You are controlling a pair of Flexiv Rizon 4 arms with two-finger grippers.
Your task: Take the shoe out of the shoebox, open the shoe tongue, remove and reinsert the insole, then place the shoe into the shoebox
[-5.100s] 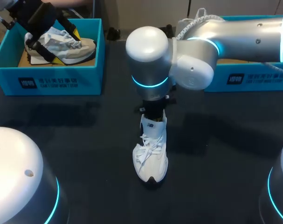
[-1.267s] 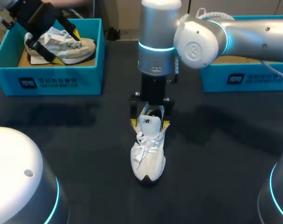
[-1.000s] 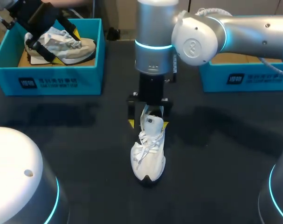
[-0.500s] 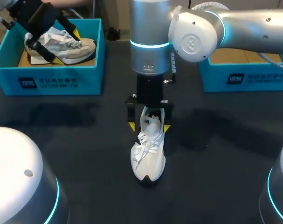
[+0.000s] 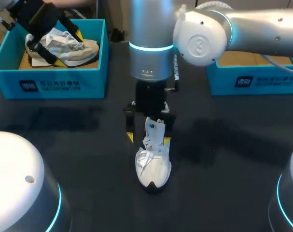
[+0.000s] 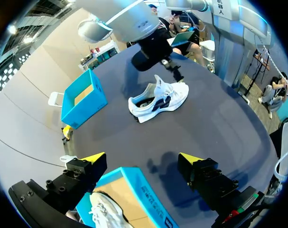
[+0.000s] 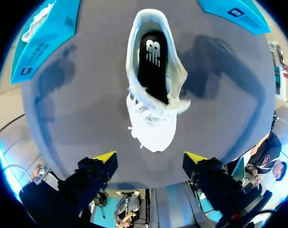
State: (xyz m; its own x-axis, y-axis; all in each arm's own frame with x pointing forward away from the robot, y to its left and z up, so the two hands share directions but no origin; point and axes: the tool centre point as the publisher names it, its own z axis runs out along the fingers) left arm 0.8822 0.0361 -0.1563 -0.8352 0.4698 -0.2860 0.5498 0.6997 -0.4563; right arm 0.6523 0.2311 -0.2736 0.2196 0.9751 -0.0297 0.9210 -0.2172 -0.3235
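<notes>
At the middle of the dark tabletop (image 5: 88,159) a white lace-up sneaker (image 5: 153,162) stands on its sole, well apart from both boxes, toe towards the robot. The right pincer (image 5: 148,138) hangs over its toe end with the yellow tips spread wide, one on either side of the raised white tongue (image 5: 155,128) and gripping nothing. From the wrist, the sneaker (image 7: 153,95) lies ahead of that pincer (image 7: 150,157), and the black insole (image 7: 153,61) sits flat inside the open collar, so taking it out looks like the step in hand. To do it well, I would bring one finger down inside the collar at the heel and pinch only the insole's rim, then peel slowly: nothing pins the shoe, so it may lift or tip. Loose laces near the tongue could snag. The left pincer (image 6: 143,158), also spread wide and empty, hovers over the blue cardboard shoebox on the left (image 5: 49,82), which holds a second grey-and-white sneaker (image 5: 64,46). Another blue shoebox (image 5: 252,82) sits at the right, behind the right arm.
</notes>
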